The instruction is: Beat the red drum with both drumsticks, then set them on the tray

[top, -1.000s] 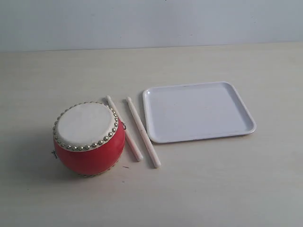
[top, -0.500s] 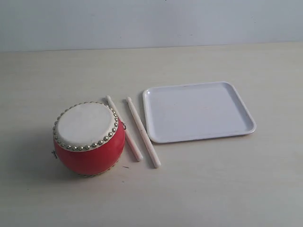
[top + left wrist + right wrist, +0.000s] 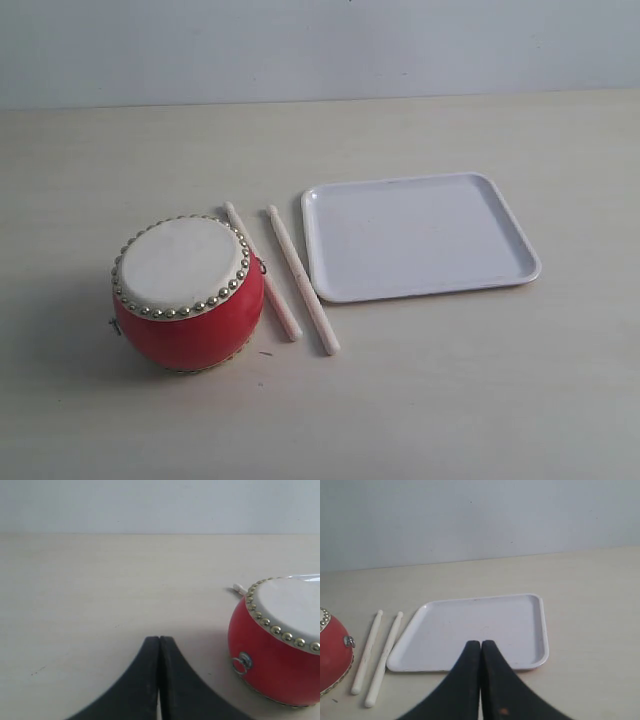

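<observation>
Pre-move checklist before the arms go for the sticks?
1. Left gripper open: not ok, shut and empty.
2. Right gripper open: not ok, shut and empty.
3. Drumsticks free to grab: ok, both flat on the table between drum and tray.
4. Gap between drum and nearer stick: cannot tell.
5. Drum upright, skin up: ok.
6. Tray bare: ok.

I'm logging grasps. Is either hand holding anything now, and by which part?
Nothing is held. The left hand and the right hand are shut empty; both drumsticks lie on the table beside the red drum.
</observation>
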Action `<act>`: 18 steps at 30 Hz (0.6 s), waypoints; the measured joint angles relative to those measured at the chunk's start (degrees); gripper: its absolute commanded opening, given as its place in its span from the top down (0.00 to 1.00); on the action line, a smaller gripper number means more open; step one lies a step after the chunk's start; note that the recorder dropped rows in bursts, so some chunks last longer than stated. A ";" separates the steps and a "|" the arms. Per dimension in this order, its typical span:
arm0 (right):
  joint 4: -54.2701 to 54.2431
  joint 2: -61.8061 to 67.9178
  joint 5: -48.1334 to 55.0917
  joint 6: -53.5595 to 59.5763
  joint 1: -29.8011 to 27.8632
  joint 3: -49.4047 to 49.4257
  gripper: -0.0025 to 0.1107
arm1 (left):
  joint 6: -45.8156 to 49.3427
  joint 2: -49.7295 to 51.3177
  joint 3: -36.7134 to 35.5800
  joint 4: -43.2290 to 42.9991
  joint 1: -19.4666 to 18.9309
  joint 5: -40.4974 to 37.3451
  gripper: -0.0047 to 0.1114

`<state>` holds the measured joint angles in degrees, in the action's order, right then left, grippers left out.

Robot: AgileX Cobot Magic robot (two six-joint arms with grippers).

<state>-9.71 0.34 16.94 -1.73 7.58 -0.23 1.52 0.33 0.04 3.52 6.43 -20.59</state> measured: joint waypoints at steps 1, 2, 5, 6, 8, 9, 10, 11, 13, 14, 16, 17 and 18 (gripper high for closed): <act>0.00 0.00 0.00 0.00 0.00 0.00 0.98 | 0.00 0.00 0.00 -0.11 0.00 0.00 0.96; 0.00 0.00 0.00 0.00 0.00 0.00 0.98 | 0.00 0.00 0.00 -0.11 0.00 0.00 0.96; 0.00 0.00 0.00 0.00 0.00 0.00 0.98 | 0.00 0.00 0.00 -0.25 0.00 0.00 0.96; 0.00 0.00 0.00 0.00 0.00 0.00 0.98 | 0.00 0.00 0.00 -0.25 0.00 0.00 0.96; 0.00 0.00 0.00 0.00 0.00 0.00 0.98 | 0.00 0.00 0.00 -0.25 0.00 0.00 0.96; 0.00 0.00 0.00 0.00 0.00 0.00 0.98 | 0.00 0.00 0.00 -0.25 0.00 0.00 0.96; 0.00 0.00 0.00 0.00 0.00 0.00 0.98 | 0.00 0.00 0.00 -0.25 0.00 0.00 0.96; 0.00 0.00 0.00 0.00 0.00 0.00 0.98 | 0.00 0.00 0.00 -0.25 0.00 0.00 0.96; 0.00 0.00 0.00 0.00 0.00 0.00 0.98 | 0.00 0.00 0.00 -0.25 0.00 0.00 0.96; 0.00 0.00 0.00 0.00 0.00 0.00 0.98 | 0.00 0.00 0.00 -0.25 0.00 0.00 0.96; 0.00 0.00 0.00 0.00 0.00 0.00 0.98 | 0.00 0.00 0.00 -0.35 0.00 0.00 0.96; 0.00 0.00 0.00 0.00 0.00 0.00 0.98 | 0.00 0.00 0.00 -0.35 0.00 0.00 0.96; 0.00 0.00 0.00 0.00 0.00 0.00 0.98 | 0.00 0.00 0.00 -0.35 0.00 0.00 0.96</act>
<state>-9.71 0.34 16.94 -1.73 7.58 -0.23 1.52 0.33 0.04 3.17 6.43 -20.59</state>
